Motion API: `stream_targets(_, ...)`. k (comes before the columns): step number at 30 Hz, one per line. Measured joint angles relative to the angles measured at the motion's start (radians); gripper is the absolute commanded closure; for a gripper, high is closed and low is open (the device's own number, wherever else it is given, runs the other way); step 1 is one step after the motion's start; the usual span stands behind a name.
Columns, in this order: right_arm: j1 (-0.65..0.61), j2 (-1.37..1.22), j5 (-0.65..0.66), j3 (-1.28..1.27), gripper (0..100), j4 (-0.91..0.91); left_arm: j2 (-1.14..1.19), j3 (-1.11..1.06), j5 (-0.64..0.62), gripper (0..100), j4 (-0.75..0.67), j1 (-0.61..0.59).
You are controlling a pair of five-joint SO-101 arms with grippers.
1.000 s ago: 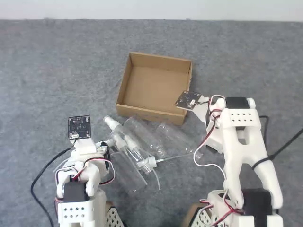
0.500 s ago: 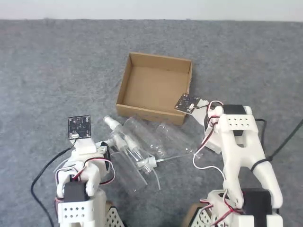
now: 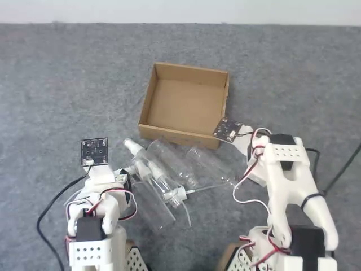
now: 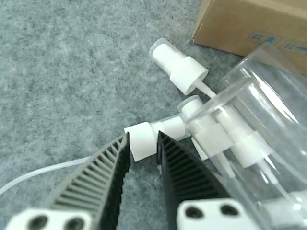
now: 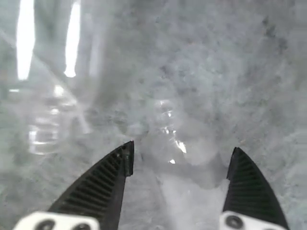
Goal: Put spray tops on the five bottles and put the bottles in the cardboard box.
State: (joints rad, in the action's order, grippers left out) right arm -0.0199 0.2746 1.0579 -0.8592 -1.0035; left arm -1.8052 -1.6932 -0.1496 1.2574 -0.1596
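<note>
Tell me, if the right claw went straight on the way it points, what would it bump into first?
Most likely the clear bottle lying just ahead, between the open fingers of the right gripper. How far ahead it lies is hard to judge.

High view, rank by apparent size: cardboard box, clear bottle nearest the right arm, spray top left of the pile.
1. cardboard box, largest
2. clear bottle
3. spray top, smallest
All lie on the same table, so nearness hardly skews it.

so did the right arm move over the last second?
Yes. In the high view the white right arm has pulled back from the brown cardboard box, toward its own base.
</note>
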Motion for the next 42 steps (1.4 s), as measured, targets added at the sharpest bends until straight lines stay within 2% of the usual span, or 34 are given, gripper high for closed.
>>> stream_targets(6, 0.068, 0.0, 0.003, -0.04, 73.5, 0.083, 0.0, 0.0, 0.0, 92, 0.0, 0.0)
stream_targets(16, 0.08, 0.0, -0.002, -0.066, 73.5, 0.087, 0.0, 0.0, 0.0, 92, 0.0, 0.0)
stream_targets(21, 0.08, 0.0, -0.109, -0.066, 73.5, 0.089, 0.0, 0.0, 0.0, 92, 0.0, 0.0)
stream_targets(28, 0.08, 0.0, -0.158, -0.066, 73.6, 0.089, 0.0, 0.0, 0.0, 92, 0.0, 0.0)
stream_targets(37, 0.08, 0.0, -0.373, -0.066, 73.5, 0.089, 0.0, 0.0, 0.0, 92, 0.0, 0.0)
stream_targets(42, 0.08, 0.0, -0.539, -0.066, 73.2, 0.089, 0.0, 0.0, 0.0, 92, 0.0, 0.0)
